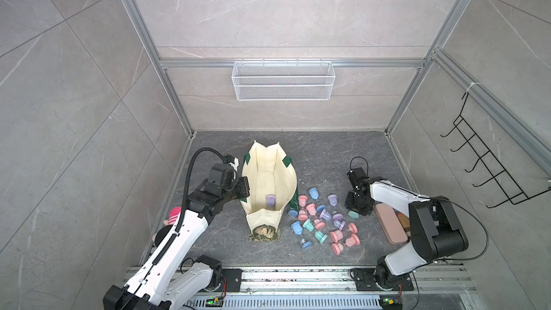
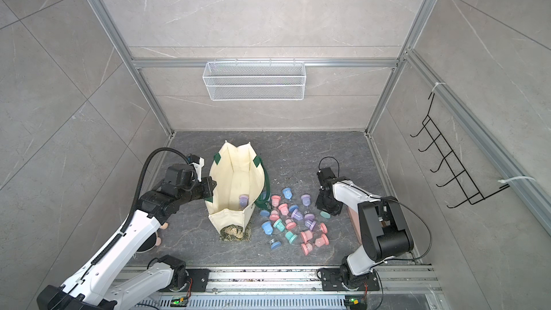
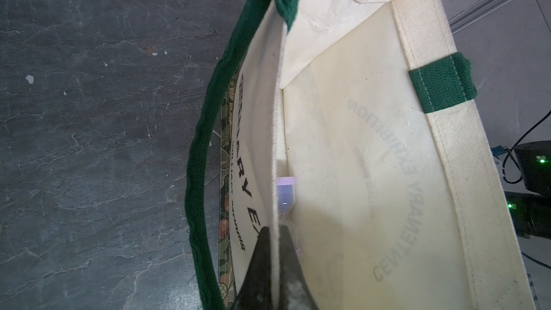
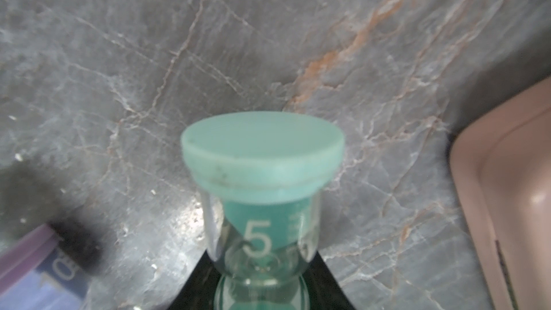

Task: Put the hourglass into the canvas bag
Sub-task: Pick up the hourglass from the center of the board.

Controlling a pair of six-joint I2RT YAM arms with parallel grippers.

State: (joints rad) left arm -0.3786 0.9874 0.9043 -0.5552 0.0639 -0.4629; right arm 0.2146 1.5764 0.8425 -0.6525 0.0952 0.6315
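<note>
the teal hourglass (image 4: 262, 174), marked with a white 5, is low over the dark marbled desk (image 1: 328, 156) toward its right side. its flat cap points away from the right pincer (image 4: 262, 262), whose two dark fingers sit tight against the glass waist on either side, clamped on it. whether it rests on the surface or hangs just clear of it i cannot tell. just beside it, toward the right edge, lies a flat pink case (image 1: 390, 225). on its other side is a loose heap of other hourglasses (image 1: 322, 219) with pink, blue, purple and teal caps, spread between the pincer and the canvas bag (image 1: 259, 171). the bag stands open left of the desk's middle, its long side running from the near edge toward the far edge, with dark green straps at its rim and a leafy print at its near end. a purple hourglass (image 1: 270, 201) lies on its side inside it, on the bottom near that end. the left pincer (image 3: 274, 229) is closed together on the bag's left wall at the rim, the canvas pinched between its fingers. a white wire basket (image 1: 283, 80) hangs on the back wall and a black hook rack (image 1: 489, 156) on the right wall.
</note>
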